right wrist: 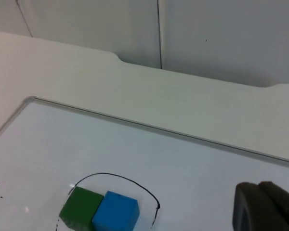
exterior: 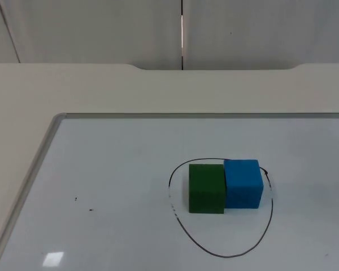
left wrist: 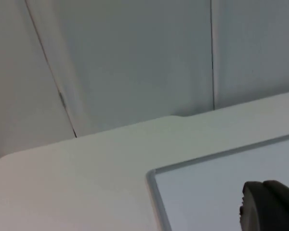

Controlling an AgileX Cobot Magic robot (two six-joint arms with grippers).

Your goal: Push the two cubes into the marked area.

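**Cubes inside marked loop, touching**

Worktop (exterior: pixel 101 90): white, carries a whiteboard (exterior: pixel 113 180) w/ metal edge. Black drawn loop (exterior: pixel 226 255) on the board = marked area. Green cube (exterior: pixel 206 188) and blue cube (exterior: pixel 243 183) sit side by side, faces touching, within the loop; blue one close to the line. Left gripper (left wrist: pixel 269 207): over board corner, well apart from cubes, closed. Right gripper (right wrist: pixel 267 207): cubes lie ahead and off to one side of it, not touching; fingers closed.
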